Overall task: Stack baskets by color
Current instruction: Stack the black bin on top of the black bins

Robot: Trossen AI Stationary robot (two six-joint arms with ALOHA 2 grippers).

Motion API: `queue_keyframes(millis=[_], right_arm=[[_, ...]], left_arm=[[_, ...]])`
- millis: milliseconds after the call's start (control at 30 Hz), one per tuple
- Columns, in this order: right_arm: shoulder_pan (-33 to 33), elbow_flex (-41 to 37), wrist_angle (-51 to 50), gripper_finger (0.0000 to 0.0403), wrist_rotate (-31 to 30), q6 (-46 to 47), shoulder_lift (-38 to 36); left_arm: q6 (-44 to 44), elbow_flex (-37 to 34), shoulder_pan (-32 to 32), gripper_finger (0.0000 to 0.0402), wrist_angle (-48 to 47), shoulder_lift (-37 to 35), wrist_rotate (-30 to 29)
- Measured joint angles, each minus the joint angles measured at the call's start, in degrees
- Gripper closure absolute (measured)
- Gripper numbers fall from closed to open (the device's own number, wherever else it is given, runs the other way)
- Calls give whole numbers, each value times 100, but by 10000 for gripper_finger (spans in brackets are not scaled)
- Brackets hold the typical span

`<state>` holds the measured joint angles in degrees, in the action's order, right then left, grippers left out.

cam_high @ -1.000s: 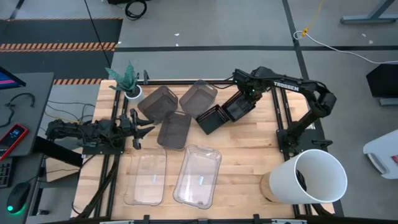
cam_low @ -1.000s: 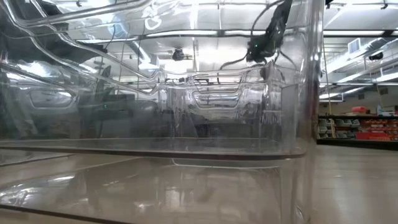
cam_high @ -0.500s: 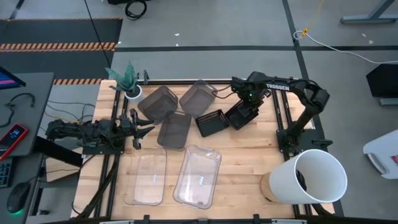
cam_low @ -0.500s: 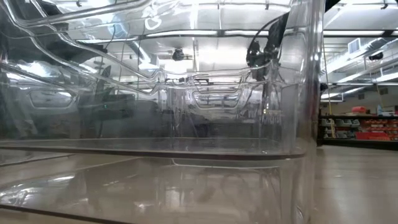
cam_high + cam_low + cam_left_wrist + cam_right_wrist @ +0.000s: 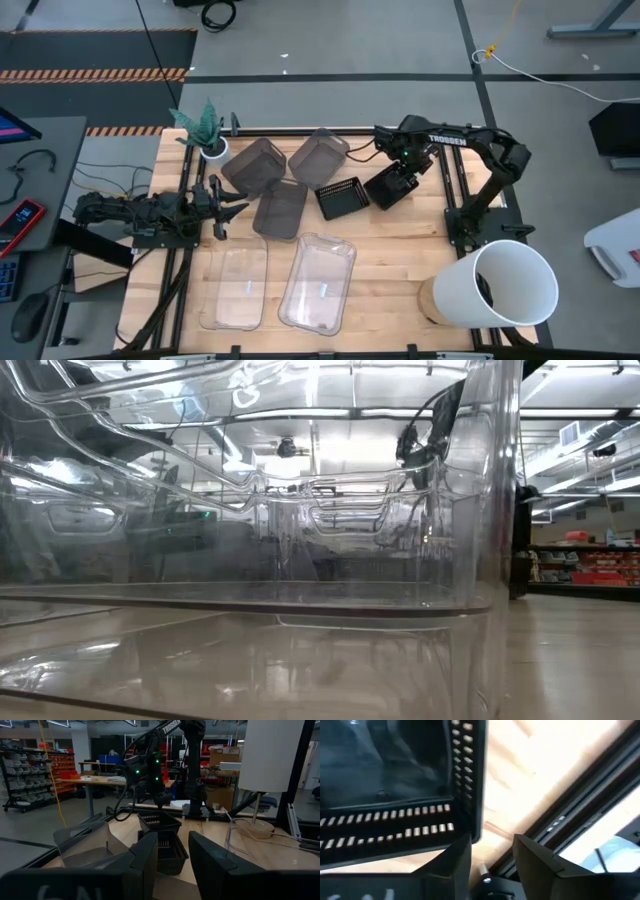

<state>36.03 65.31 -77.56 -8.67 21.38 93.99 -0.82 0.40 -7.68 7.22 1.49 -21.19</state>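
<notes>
At the far right of the desk [image 5: 400, 255], the right end effector [image 5: 398, 172] stands open beside the small black slatted baskets [image 5: 342, 197], apparently just released; next, the remaining black one needs grasping.

1. Black slatted baskets [image 5: 341, 197] sit mid-table, another [image 5: 391, 186] just beside, under my right arm.
2. Three grey baskets [image 5: 283, 208] cluster behind.
3. Clear baskets [image 5: 320, 282] lie nearest the front.
</notes>
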Motion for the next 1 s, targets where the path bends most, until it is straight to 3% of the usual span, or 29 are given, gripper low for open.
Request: queue_keyframes(millis=[300, 600, 800, 1000], right_arm=[[-201, 197, 206, 229, -179, 2, -767], [-860, 208, 1935, 230, -91, 521, -1698], [-1559, 213, 3327, 231, -22, 190, -1618], [-2006, 213, 4083, 231, 107, 205, -1091]], left_arm=[[0, -1, 1, 285, 2, 0, 0], [0, 0, 1, 285, -1, -1, 0], [0, -2, 2, 285, -1, 0, 0], [0, -2, 0, 285, -1, -1, 0]])
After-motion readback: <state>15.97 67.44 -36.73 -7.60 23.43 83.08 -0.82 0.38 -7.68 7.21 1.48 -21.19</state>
